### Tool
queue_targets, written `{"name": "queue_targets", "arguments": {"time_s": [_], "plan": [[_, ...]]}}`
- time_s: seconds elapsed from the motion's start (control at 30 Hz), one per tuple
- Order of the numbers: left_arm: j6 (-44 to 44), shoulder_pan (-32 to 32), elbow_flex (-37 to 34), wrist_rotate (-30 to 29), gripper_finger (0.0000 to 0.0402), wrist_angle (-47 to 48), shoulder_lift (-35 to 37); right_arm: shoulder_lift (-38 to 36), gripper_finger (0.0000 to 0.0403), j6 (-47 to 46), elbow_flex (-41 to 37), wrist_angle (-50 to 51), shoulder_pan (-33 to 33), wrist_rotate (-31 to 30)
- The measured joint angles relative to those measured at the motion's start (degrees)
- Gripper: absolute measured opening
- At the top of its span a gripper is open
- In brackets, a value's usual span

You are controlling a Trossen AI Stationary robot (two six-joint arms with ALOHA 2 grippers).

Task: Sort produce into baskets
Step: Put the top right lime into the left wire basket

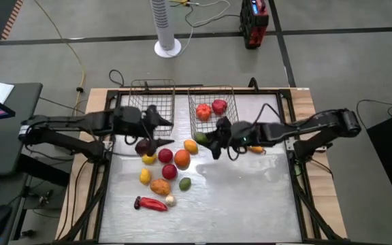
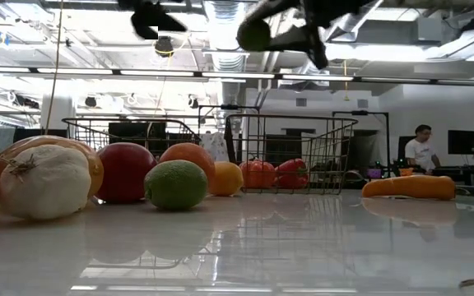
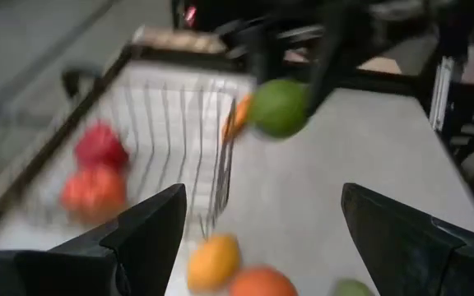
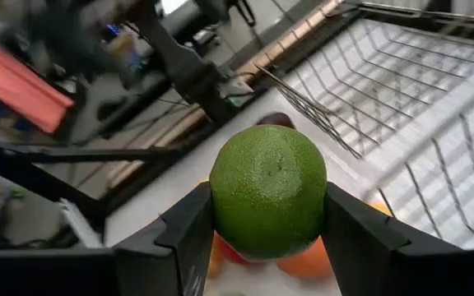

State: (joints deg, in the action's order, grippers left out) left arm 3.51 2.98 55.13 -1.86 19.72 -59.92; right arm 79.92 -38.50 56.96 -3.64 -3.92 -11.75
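Right gripper (image 4: 267,247) clamps a green lime (image 4: 268,201) at frame centre, left gripper (image 3: 262,238) gapes empty — two red veg in right basket (image 1: 229,102), approx. ten pieces unsorted.

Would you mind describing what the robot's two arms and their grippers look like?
Both arms are dark, nearly black, built from slim jointed segments with thicker housings at the joints. Thin black cables loop beside the left arm and the right arm. The left gripper and the right gripper have broad, flat, matte black jaws. No markings are readable.

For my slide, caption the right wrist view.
Right end effector grips a green lime above the table, wire baskets beyond.
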Motion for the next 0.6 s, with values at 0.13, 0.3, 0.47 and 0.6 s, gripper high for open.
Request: {"name": "queue_targets", "arguments": {"time_s": [0.13,0.3,0.47,0.6], "plan": [[-7.78,-3.67,1.19,-8.05,0.0312,-1.63,-4.73,0.01,0.0222,-0.48,2.42,-0.07,3.27,5.6],[-12.4,-5.5,3.73,-11.4,0.0312,-4.55,-9.59,-0.85,0.0222,-4.17,3.41,-0.27,6.0,12.78],[-16.05,-5.83,7.33,-13.47,0.0312,-8.62,-13.64,-0.87,0.0223,-8.32,3.35,0.61,7.44,18.21],[-20.63,-6.16,9.92,-13.51,0.0312,-8.26,-16.99,-0.87,0.0223,-10.68,3.33,0.29,7.42,18.43]]}}
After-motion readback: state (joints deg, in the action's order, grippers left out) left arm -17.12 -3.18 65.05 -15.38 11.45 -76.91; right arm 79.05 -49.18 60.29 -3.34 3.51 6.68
